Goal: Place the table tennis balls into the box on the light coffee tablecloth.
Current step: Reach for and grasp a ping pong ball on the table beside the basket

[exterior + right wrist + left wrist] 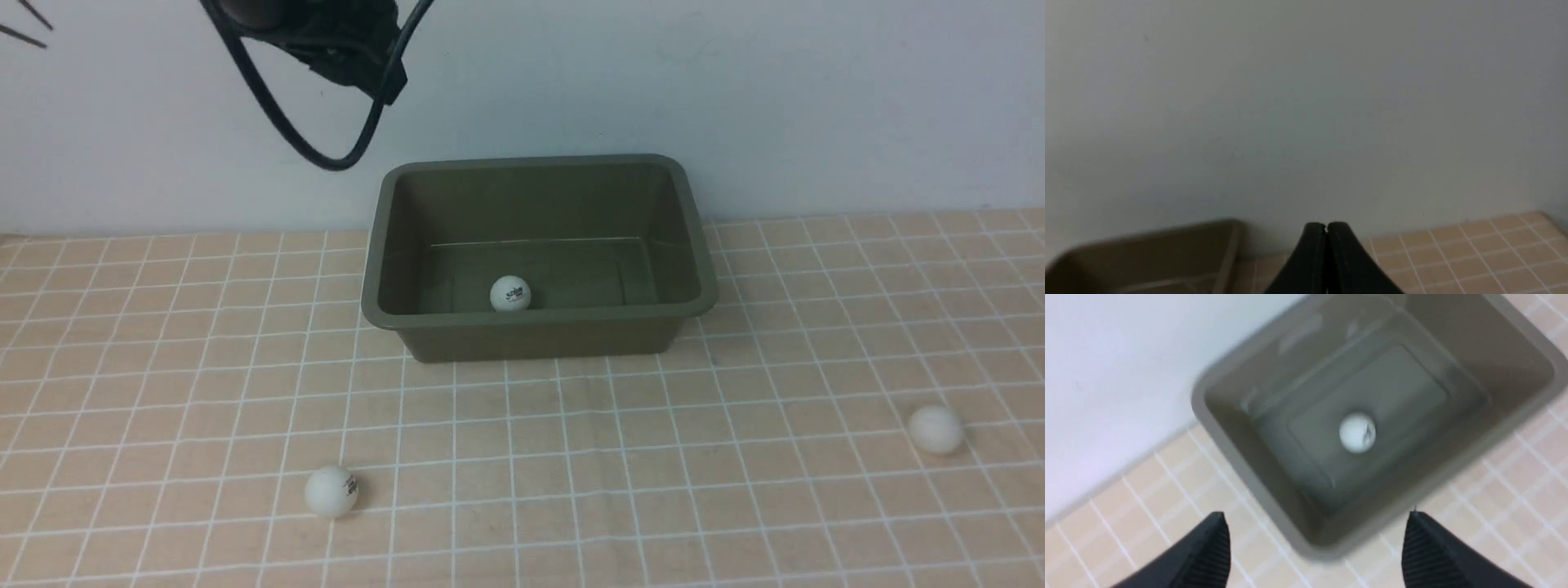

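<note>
well, the left claw (1316,516) hangs released, its black ribbed fingers (1208,551) spread wide with nothing between them, high above one corner of the rectangular olive-green plastic box (1216,416). one small matte white table tennis ball with a dark print (510,293) sits on the box floor, near the middle. the right claw (1326,225) is clenched on nothing, tips pressed together, off to the box's side.

by my reckoning the step in hand is fetching another ball. a second white printed ball (331,491) lies on the light coffee tablecloth with thin white grid lines (571,457), front left and well apart from the box; a third plain white ball (936,429) lies front right. to do it well, the left claw should clear the flared rim, drop straight over the front-left ball with fingers straddling it, and close gently, since so light a ball could roll or squirt away.

nothing lies between claw and ball. a looping black cable (310,147) dangles from the left arm before the pale wall (816,98).
</note>
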`<action>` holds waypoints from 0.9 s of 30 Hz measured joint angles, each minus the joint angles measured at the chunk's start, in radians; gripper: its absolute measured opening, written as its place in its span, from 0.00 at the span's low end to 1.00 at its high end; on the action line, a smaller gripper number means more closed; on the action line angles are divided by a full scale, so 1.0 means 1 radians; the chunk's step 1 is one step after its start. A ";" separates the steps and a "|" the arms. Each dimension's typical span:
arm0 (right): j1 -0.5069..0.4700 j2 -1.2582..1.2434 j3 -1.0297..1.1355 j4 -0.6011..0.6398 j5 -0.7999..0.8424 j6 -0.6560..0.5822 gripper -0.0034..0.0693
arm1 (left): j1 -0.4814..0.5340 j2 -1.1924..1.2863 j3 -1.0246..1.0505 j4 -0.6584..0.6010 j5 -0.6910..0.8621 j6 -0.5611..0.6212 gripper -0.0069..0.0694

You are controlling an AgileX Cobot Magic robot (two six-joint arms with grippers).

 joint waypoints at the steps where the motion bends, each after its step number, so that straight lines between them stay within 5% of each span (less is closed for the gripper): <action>1: 0.054 0.108 -0.071 -0.001 0.080 -0.060 0.02 | 0.000 -0.042 0.098 0.006 0.000 0.000 0.71; 6: 0.189 0.397 -0.285 -0.003 0.362 -0.194 0.02 | 0.000 -0.148 0.387 0.009 -0.002 0.001 0.71; 13: 0.214 0.723 -0.504 0.010 0.663 -0.270 0.03 | 0.000 -0.297 0.764 0.011 -0.111 0.019 0.71; 21: 0.212 0.862 -0.585 0.090 0.730 -0.361 0.06 | 0.000 -0.323 1.018 0.011 -0.366 0.030 0.71; 27: 0.139 0.862 -0.585 0.207 0.729 -0.423 0.20 | 0.000 -0.267 1.051 0.009 -0.471 0.056 0.71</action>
